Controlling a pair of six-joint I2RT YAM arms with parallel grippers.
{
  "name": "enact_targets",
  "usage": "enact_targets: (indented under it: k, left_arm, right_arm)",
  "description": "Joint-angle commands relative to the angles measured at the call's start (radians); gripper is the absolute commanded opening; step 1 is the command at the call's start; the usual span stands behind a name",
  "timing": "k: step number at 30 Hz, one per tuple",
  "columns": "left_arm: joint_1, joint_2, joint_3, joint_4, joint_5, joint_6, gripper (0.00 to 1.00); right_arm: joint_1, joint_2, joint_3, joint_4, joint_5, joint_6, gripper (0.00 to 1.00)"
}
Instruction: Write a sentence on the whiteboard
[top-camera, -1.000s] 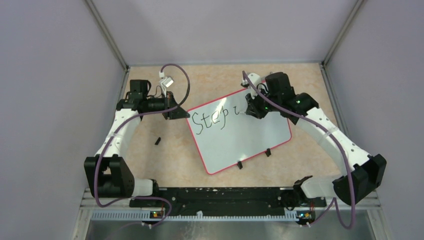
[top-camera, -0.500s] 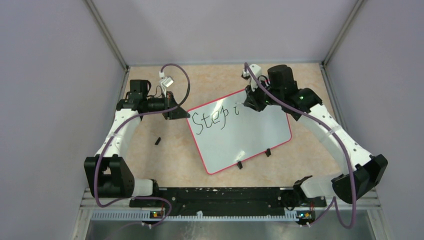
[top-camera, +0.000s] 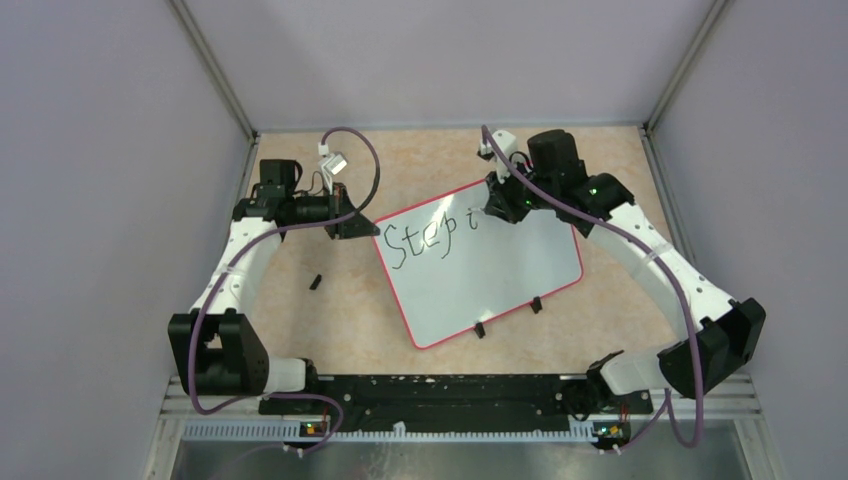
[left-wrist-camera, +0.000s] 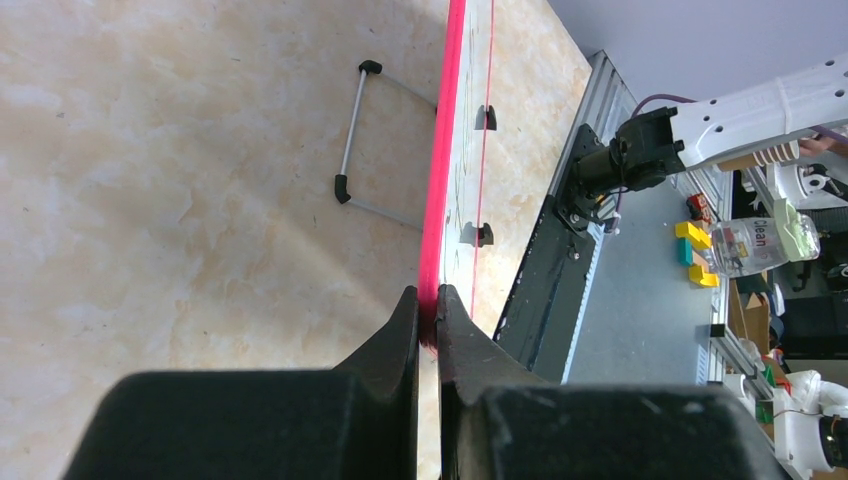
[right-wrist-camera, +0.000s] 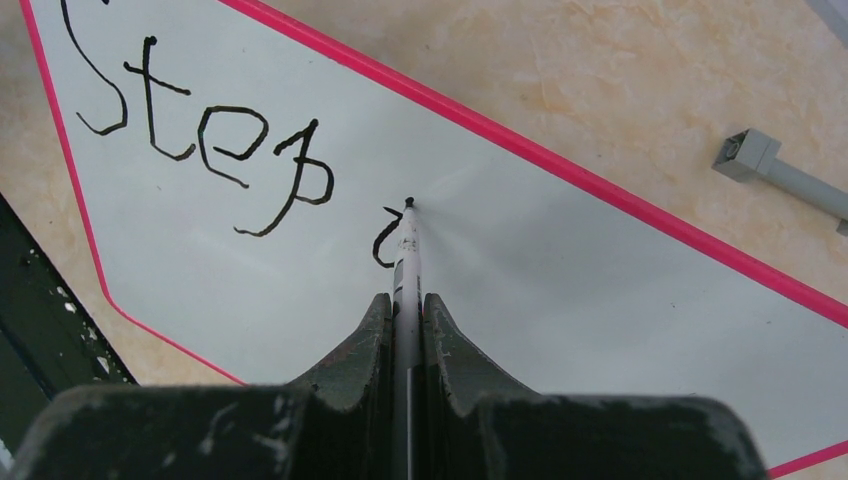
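Note:
The whiteboard (top-camera: 500, 270) lies tilted on the table, white with a pink-red rim. The sentence (top-camera: 425, 240) reads "Step" in black, followed by a small hooked stroke (right-wrist-camera: 383, 245). My right gripper (top-camera: 497, 205) hangs over the board's far part, shut on a thin marker (right-wrist-camera: 407, 260). The marker's black tip (right-wrist-camera: 409, 203) is at the board just above that stroke. My left gripper (top-camera: 365, 228) is at the board's left corner, shut on the whiteboard's rim (left-wrist-camera: 440, 190), which runs straight out from between the fingers.
Two black clips (top-camera: 480, 330) (top-camera: 536, 304) sit on the board's near edge. A small black cap (top-camera: 315, 282) lies on the table left of the board. A wire bracket (left-wrist-camera: 350, 130) shows behind the board, and a grey square-ended rod (right-wrist-camera: 770, 170) lies beyond its far edge.
My right gripper has carried the marker a little toward the board's far-left, lifting off the hooked stroke to a spot just above it. The left gripper and the board have not moved.

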Motion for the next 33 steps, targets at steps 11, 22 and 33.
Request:
enact_targets:
  k: [11,22,33]
  left_arm:
    - [-0.004,0.002,0.004,0.006,0.006,0.035,0.0]
    - [-0.003,0.002,0.006,0.006,0.007,0.033,0.0]
    - [-0.004,0.0,0.001,0.006,0.002,0.036,0.0]
  right_arm:
    - [0.005,-0.04,0.007,0.009,0.019,-0.016,0.0]
    - [-0.005,-0.068,0.006,-0.004,0.055,-0.029,0.0]
    - [-0.005,-0.046,-0.034,0.008,0.053,-0.049,0.0]
